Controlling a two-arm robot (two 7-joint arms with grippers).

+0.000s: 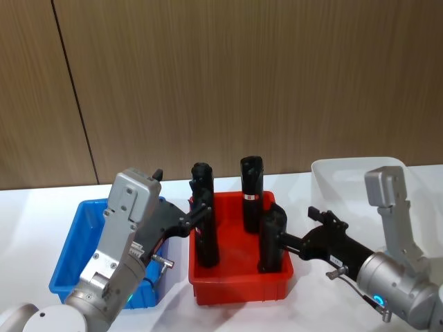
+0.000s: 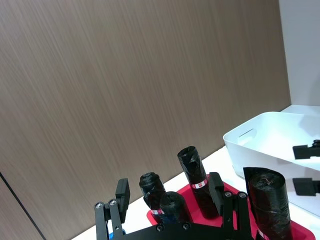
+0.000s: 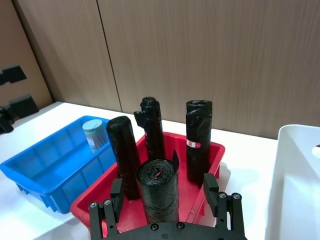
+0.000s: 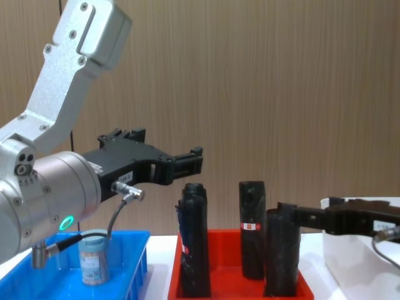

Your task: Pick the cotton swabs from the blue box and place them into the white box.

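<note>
On the left, one jar of cotton swabs [image 4: 94, 260] stands upright inside the blue box [image 1: 77, 238], and the left gripper [image 4: 185, 162] hangs above and beside it with its jaws spread and nothing between them. In the middle, the red tray [image 1: 242, 289] holds four black rolls [image 1: 250, 194]. The right gripper [image 3: 162, 185] has its jaws spread around the near right roll, apart from it, and the white box [image 1: 346, 180] is at the far right.
</note>
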